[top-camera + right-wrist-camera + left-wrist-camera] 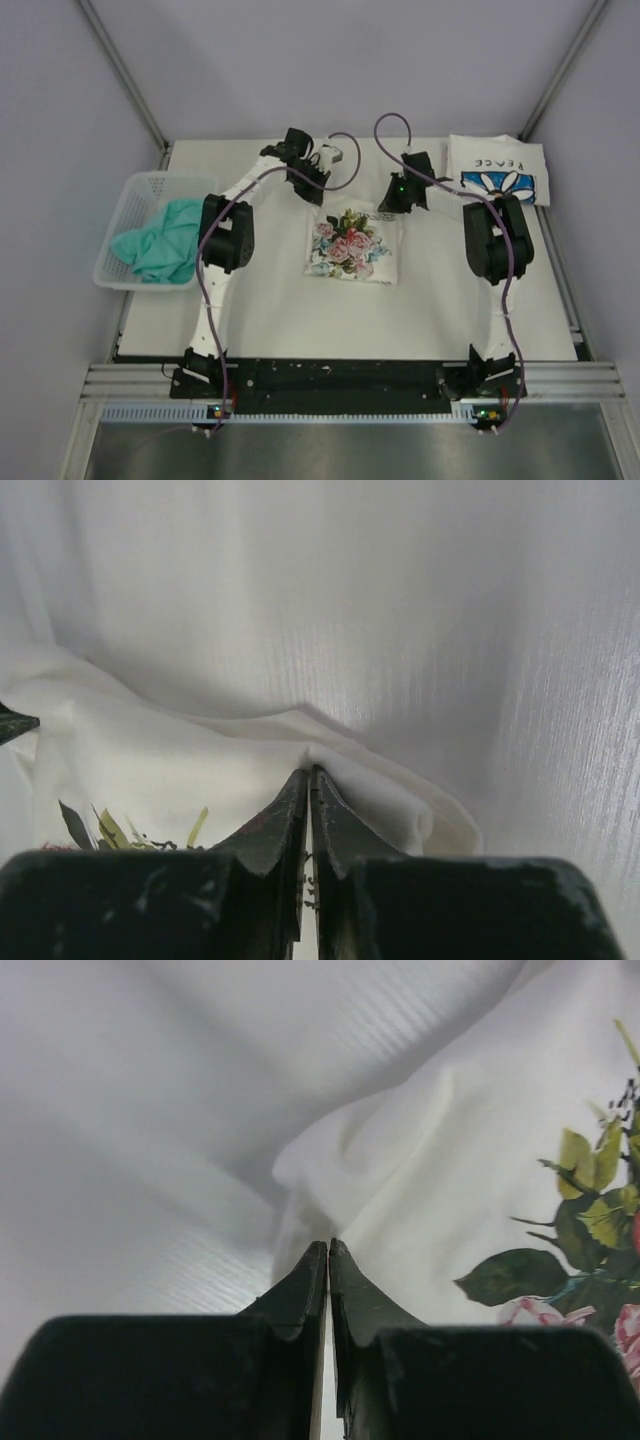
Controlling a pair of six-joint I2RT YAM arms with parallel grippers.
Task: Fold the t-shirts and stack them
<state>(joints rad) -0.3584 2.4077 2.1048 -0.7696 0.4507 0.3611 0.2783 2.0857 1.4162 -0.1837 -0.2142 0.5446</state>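
The white flower-print t-shirt (352,246) lies folded small in the middle of the table. My left gripper (316,188) is shut on its far left corner; the left wrist view shows the jaws (328,1245) pinched on white cloth (440,1160) beside the leaf print. My right gripper (394,198) is shut on the far right corner, with its jaws (309,772) closed on a fold of the cloth (200,760). The daisy "PEACE" t-shirt (500,170) lies folded at the back right. The teal-green t-shirt (160,240) is bunched in the basket.
A white mesh basket (125,195) stands at the table's left edge. Metal frame posts rise at the back corners. The table's near edge carries the black arm rail (340,375).
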